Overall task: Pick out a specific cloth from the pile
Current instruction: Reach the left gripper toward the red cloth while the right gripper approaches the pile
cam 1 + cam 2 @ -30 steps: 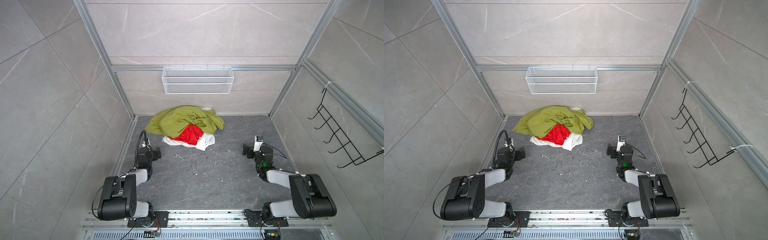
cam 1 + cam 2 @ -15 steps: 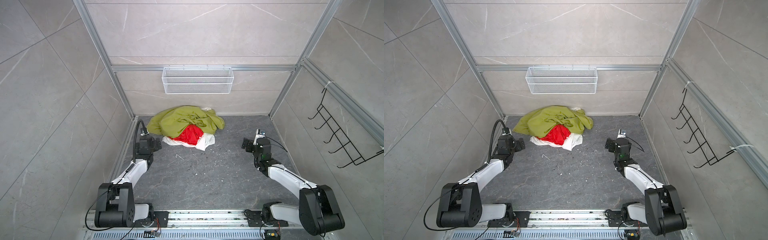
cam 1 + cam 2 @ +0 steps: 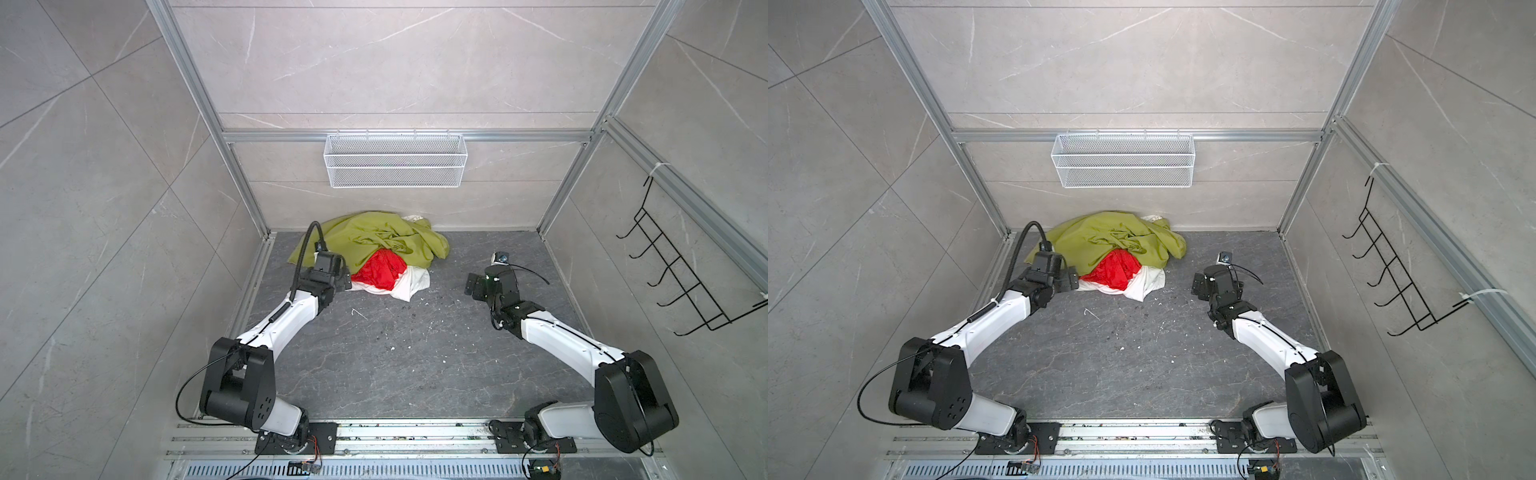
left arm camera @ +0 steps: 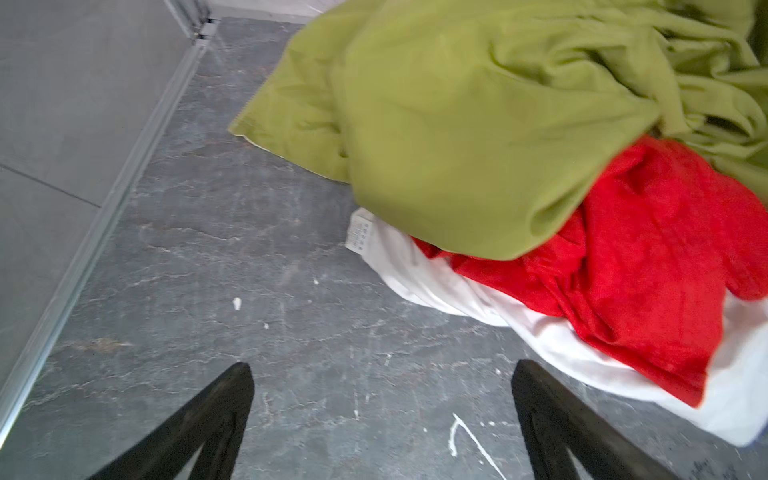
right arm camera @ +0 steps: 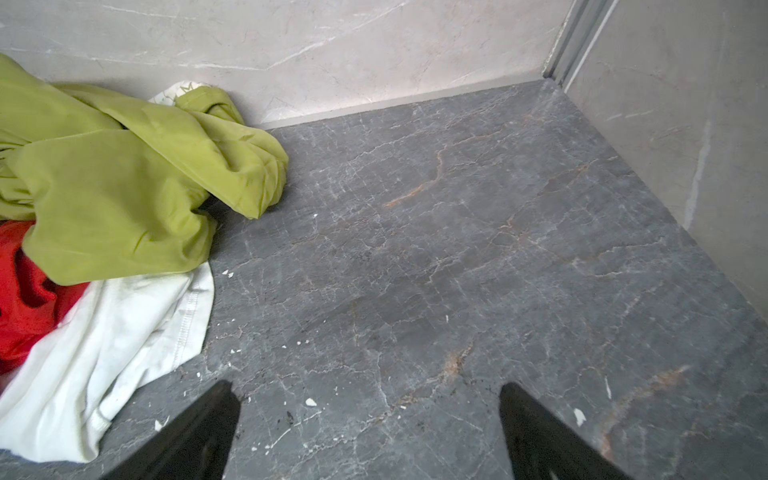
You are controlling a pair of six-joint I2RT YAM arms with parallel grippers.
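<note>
The pile (image 3: 376, 245) sits against the back wall, left of middle on the dark marbled floor (image 5: 457, 249). The red cloth (image 4: 623, 270) is wedged into its near side. It lies on the white cloth (image 4: 432, 286), and a fat fold of the olive-green cloth (image 4: 457, 124) is draped over its far and left parts, so only the near portion shows bare. That green fold is what stands in the way. The white one spreads out underneath toward the front, with a small label (image 4: 359, 232) at its edge.

The left gripper (image 4: 384, 370) hovers with jaws spread wide and nothing between them, over bare floor just short of the pile's near left edge. In both top views it may be almost at the white hem, though the wrist hides that. The right gripper (image 5: 368, 388) is likewise spread and empty, well apart from the pile on its right. White flecks (image 3: 357, 313) litter the floor. A wire basket (image 3: 1125, 162) hangs on the back wall above the pile — a black hook rack (image 3: 1397, 270) on the right wall.
</note>
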